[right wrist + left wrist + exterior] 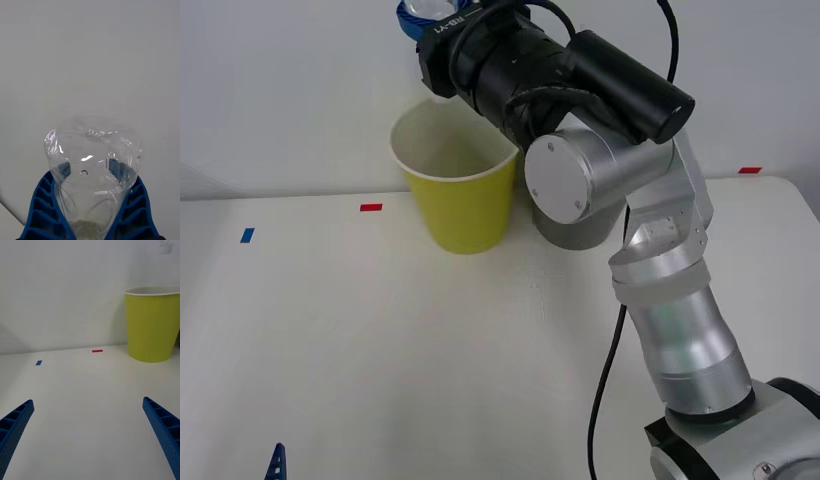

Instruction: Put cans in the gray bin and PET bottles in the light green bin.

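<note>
My right gripper [414, 20] is raised above the back rim of the light green bin [455, 185] and is shut on the PET bottle [92, 165]. The bottle is clear and wrinkly, and its base points away from the wrist, between the blue fingers [41, 210]. The bottle's top [423, 8] peeks out over the gripper. To the right of the green bin stands the gray bin [575, 232], mostly hidden behind my right arm. My left gripper [87, 402] hovers well above the table with its fingers open, and the light green bin [152, 326] stands ahead of it. Cans are out of view.
The white table [380, 340] runs back to a white wall. Small tape marks lie on it: a red one [371, 207], a blue one [247, 235] and another red one [749, 170] at the far right. A left fingertip [277, 462] shows at the table's near edge.
</note>
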{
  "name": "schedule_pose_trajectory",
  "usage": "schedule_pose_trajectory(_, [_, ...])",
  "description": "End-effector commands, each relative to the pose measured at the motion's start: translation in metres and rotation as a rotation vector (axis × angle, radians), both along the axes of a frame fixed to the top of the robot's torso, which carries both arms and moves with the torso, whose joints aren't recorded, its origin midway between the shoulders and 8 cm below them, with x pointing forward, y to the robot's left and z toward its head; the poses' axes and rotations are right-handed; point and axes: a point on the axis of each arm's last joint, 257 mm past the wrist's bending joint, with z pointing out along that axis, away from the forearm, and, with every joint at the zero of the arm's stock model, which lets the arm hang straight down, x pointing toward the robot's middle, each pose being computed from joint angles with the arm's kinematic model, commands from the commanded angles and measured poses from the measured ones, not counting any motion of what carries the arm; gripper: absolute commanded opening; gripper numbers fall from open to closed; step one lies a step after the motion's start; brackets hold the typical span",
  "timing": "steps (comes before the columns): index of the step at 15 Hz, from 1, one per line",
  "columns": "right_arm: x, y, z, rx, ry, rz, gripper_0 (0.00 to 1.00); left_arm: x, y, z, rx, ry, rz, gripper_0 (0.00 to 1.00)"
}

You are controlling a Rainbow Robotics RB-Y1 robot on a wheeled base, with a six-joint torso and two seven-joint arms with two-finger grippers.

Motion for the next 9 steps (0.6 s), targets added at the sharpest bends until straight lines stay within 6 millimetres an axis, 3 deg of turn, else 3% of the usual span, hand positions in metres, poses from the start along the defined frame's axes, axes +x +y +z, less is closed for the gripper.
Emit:
schedule_pose_trajectory(1, [0.015, 0.006, -0.008, 0.008, -0.020, -0.007, 0.00, 0.000, 0.000, 0.000, 0.000, 0.000, 0.000, 1.00])
schedule_pose_trajectory(9, [0.037, -0.011, -0.032, -0.042, 0.000, -0.050, 0.00, 0.000, 0.000, 0.000, 0.000, 0.000, 0.000, 1.00])
